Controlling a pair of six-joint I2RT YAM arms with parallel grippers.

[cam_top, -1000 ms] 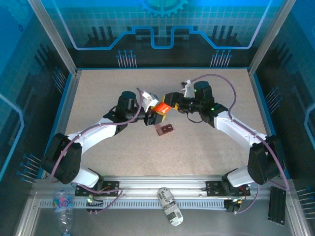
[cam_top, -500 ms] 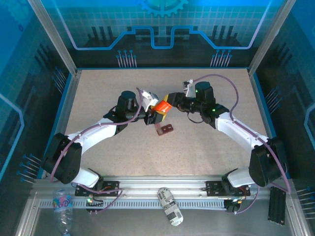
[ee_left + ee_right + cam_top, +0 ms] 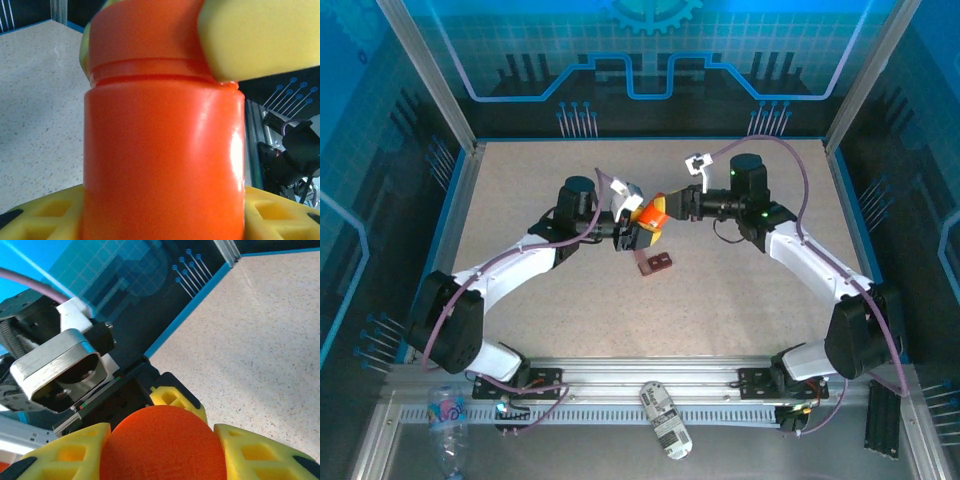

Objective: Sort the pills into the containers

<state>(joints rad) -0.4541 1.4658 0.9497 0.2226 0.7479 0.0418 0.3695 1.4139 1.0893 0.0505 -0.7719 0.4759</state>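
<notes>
Currently, you are at the cap-removal step, as judged from the grips. The left gripper (image 3: 636,236) is clamped on the body of the orange bottle (image 3: 165,155), holding it in the air well above the tray (image 3: 656,263), toward its far side. The right gripper (image 3: 667,207) has both jaws pressed against the cap (image 3: 162,440). Next, twist the cap free while the left grip resists.

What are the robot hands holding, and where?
The orange bottle: left gripper clamps its body; right gripper has fingers flanking the cap, grip unclear.
</notes>
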